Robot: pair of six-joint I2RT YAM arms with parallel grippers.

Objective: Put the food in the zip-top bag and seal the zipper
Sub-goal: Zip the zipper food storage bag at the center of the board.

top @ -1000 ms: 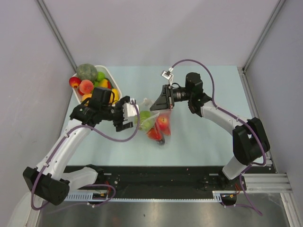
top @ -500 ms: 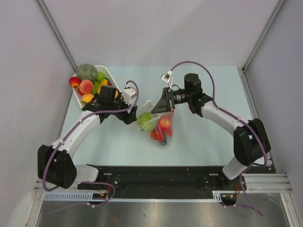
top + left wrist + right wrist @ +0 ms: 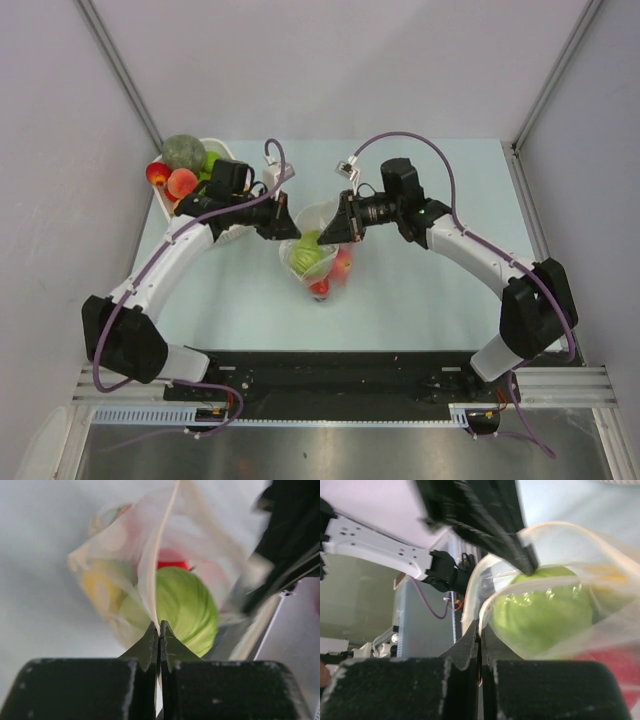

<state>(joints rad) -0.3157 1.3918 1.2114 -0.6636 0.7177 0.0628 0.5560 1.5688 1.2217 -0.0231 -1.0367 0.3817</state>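
Note:
The clear zip-top bag (image 3: 318, 255) hangs between both arms over the middle of the table, its mouth held wide. Inside it lie a green round fruit (image 3: 307, 252), red pieces (image 3: 340, 268) and a yellow piece (image 3: 97, 587). My left gripper (image 3: 288, 226) is shut on the bag's left mouth edge (image 3: 150, 575), which runs straight into its closed jaws. My right gripper (image 3: 338, 228) is shut on the right mouth edge (image 3: 487, 612). The green fruit (image 3: 542, 612) fills the right wrist view behind the plastic. The zipper cannot be told apart from the rim.
A white basket (image 3: 241, 172) at the back left holds more food: a dark green round fruit (image 3: 183, 151), red apples (image 3: 181, 183) and a small green piece (image 3: 211, 160). The left arm crosses over the basket's right side. Grey walls close in the table.
My left gripper swung from in front of the basket to the bag's left mouth edge and shut on it. The bag's mouth now stands wider.

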